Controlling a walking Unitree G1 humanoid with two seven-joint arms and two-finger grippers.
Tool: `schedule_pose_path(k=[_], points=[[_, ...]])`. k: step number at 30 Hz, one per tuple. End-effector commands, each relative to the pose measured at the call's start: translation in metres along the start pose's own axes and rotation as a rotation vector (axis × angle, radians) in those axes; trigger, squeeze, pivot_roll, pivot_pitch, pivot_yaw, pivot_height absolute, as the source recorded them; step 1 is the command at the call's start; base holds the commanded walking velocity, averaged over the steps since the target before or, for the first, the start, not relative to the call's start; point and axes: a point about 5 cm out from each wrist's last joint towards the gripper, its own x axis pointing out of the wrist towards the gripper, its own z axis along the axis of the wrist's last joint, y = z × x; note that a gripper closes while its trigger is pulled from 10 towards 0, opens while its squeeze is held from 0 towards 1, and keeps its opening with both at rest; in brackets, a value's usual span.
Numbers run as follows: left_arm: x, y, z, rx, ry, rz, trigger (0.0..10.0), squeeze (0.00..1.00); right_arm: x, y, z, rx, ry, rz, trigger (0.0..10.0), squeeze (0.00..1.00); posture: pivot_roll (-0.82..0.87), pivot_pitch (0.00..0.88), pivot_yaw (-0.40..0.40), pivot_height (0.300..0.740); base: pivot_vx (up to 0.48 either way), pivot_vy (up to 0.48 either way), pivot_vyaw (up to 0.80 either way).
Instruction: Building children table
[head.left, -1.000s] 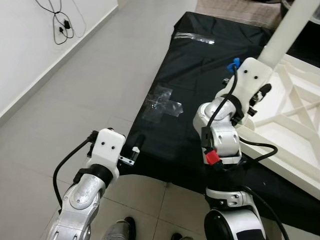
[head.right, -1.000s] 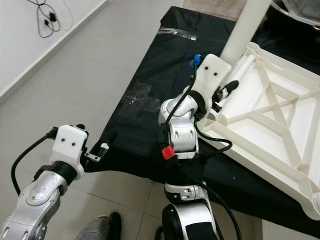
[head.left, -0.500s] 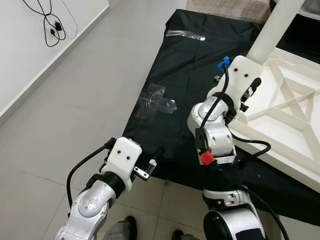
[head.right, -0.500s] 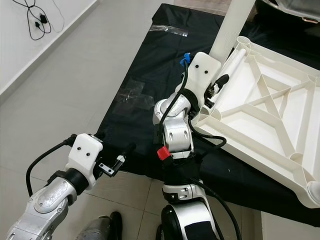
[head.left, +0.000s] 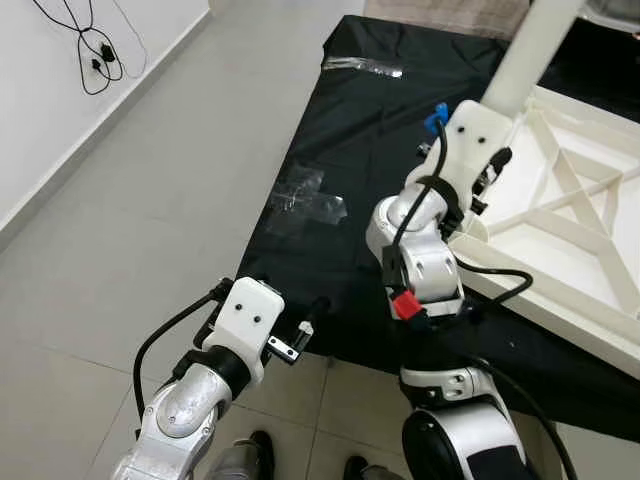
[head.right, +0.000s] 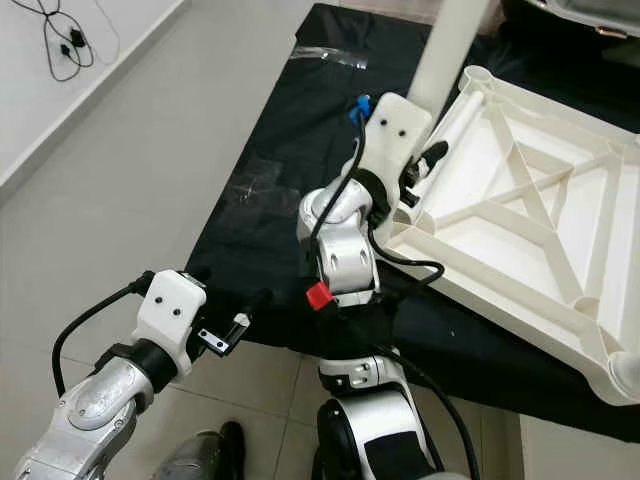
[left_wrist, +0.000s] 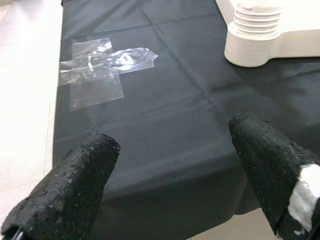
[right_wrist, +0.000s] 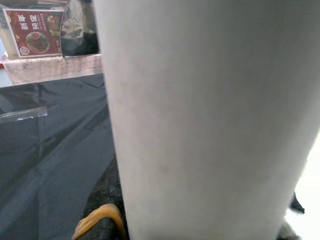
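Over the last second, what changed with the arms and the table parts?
The left pincer swung in from the floor side to the black cloth's near edge, fingers open. The right pincer stayed at the upright white leg in the upturned tabletop. The camera shifted; cloth and tape patch look unmoved.

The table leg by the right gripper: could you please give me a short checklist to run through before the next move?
1. Table leg stands upright at the corner of the upturned tabletop: ok.
2. Right gripper is at the leg's base: ok.
3. Right gripper's grip on the leg: cannot tell.
4. Left gripper is open, holding nothing: ok.
5. Tabletop rests on the black cloth: ok.
6. Leg fully seated in its socket: cannot tell.
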Motion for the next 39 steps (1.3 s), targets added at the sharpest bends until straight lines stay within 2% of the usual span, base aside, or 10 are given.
schedule_pose_path(k=[1, 6, 12, 17, 21, 22, 24, 31, 34, 39], points=[[-0.002, -0.004, -0.005, 0.013, 0.017, -0.016, 10.0, 0.0, -0.001, 0.007, 0.014, 0.078, 0.022, 0.021, 10.0, 0.0, 0.14, 0.248, -0.037, 0.74, 0.0, 0.0, 0.0], [-0.003, -0.004, -0.005, 0.016, 0.019, -0.016, 10.0, 0.0, 0.001, 0.006, 0.028, 0.116, -0.014, 0.019, 10.0, 0.0, 0.14, 0.244, -0.036, 0.74, 0.0, 0.0, 0.0], [-0.003, -0.005, -0.005, 0.019, 0.02, -0.018, 10.0, 0.0, 0.0, 0.006, 0.024, 0.106, -0.001, 0.017, 10.0, 0.0, 0.14, 0.245, -0.036, 0.74, 0.0, 0.0, 0.0], [-0.003, -0.005, -0.005, 0.021, 0.019, -0.017, 10.0, 0.0, -0.002, 0.003, -0.004, 0.038, 0.083, 0.018, 10.0, 0.0, 0.14, 0.247, -0.035, 0.74, 0.0, 0.0, 0.0], [-0.003, -0.005, -0.005, 0.024, 0.02, -0.016, 10.0, 0.0, -0.007, -0.007, -0.047, -0.066, 0.258, -0.006, 10.0, 0.0, 0.14, 0.252, -0.035, 0.74, 0.0, 0.0, 0.0], [-0.003, -0.005, -0.005, 0.024, 0.02, -0.016, 10.0, 0.0, -0.007, -0.007, -0.047, -0.066, 0.258, -0.006, 10.0, 0.0, 0.14, 0.252, -0.035, 0.74, 0.0, 0.0, 0.0], [-0.003, -0.006, -0.005, 0.025, 0.02, -0.017, 10.0, 0.0, -0.009, -0.012, -0.067, -0.104, 0.342, -0.023, 10.0, 0.0, 0.15, 0.256, -0.032, 0.74, 0.0, 0.0, 0.0], [-0.004, -0.006, -0.004, 0.027, 0.02, -0.019, 10.0, 0.0, -0.003, -0.023, -0.097, -0.147, 0.48, -0.1, 10.0, 0.0, 0.15, 0.259, -0.034, 0.74, 0.0, 0.0, 0.0], [-0.004, -0.006, -0.004, 0.028, 0.02, -0.018, 10.0, 0.0, 0.0, -0.026, -0.102, -0.146, 0.504, -0.12, 10.0, 0.0, 0.15, 0.264, -0.031, 0.74, 0.0, 0.0, 0.0], [-0.005, -0.004, -0.004, 0.036, 0.02, -0.015, 10.0, 0.0, 0.001, -0.031, -0.11, -0.094, 0.577, -0.154, 10.0, 0.0, 0.16, 0.268, -0.029, 0.74, 0.0, 0.0, 0.0]])
